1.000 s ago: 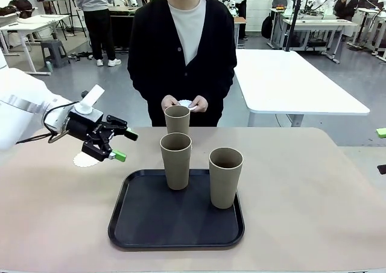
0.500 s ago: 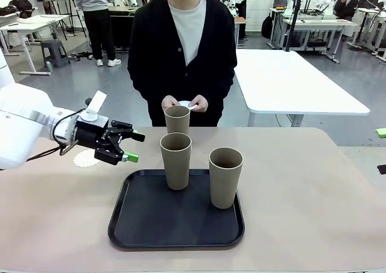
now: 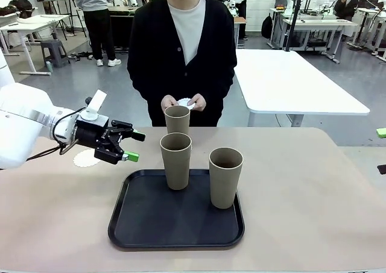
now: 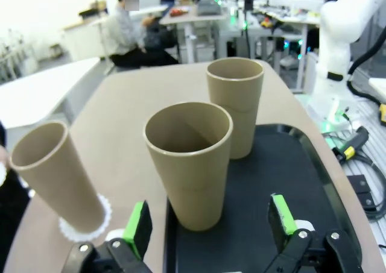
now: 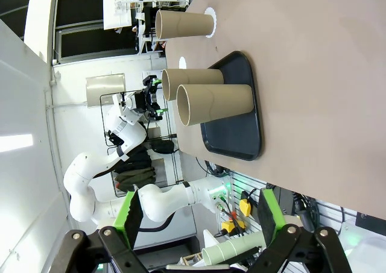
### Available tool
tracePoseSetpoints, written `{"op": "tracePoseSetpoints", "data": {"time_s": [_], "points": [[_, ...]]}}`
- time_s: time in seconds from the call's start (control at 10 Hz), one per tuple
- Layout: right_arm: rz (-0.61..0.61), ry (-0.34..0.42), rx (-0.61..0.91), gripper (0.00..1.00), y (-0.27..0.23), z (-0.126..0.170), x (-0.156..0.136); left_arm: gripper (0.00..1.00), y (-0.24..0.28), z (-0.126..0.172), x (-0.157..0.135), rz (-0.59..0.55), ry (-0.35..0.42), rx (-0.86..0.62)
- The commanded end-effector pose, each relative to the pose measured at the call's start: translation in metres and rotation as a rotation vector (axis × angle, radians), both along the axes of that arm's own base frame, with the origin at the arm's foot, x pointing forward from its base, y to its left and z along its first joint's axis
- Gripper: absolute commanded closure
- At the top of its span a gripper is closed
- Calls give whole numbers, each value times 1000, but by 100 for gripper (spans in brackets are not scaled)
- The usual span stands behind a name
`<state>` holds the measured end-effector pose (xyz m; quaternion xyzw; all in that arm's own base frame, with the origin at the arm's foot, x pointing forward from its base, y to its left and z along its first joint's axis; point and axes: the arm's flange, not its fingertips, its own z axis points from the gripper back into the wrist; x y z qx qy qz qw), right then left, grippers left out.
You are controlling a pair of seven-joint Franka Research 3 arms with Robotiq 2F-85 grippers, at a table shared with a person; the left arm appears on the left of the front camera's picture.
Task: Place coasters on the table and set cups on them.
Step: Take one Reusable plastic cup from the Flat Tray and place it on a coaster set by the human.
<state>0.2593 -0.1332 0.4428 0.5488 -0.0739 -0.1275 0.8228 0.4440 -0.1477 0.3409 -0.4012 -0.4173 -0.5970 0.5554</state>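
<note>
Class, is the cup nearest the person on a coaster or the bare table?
On a coaster: its scalloped white edge shows around the cup's base.

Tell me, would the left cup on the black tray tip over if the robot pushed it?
Probably, if pushed near the rim: the left cup is tall, with a base narrower than its top. It looks empty, so likely light and might slide on the smooth tray first. Its matte sides probably aren't slippery.
</note>
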Motion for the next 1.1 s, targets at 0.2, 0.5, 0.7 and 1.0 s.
{"op": "tracePoseSetpoints", "data": {"time_s": [0.2, 0.5, 0.7, 1.0], "points": [[4, -15, 17, 0, 1, 1, 1, 0, -1, -25, 31, 4, 149, -99], [4, -15, 17, 0, 1, 1, 1, 0, -12, -60, 42, -6, 88, -125], [4, -15, 17, 0, 1, 1, 1, 0, -18, -77, 45, -43, 66, -149], [4, -15, 17, 0, 1, 1, 1, 0, -29, -94, 45, -81, 65, -168]]}}
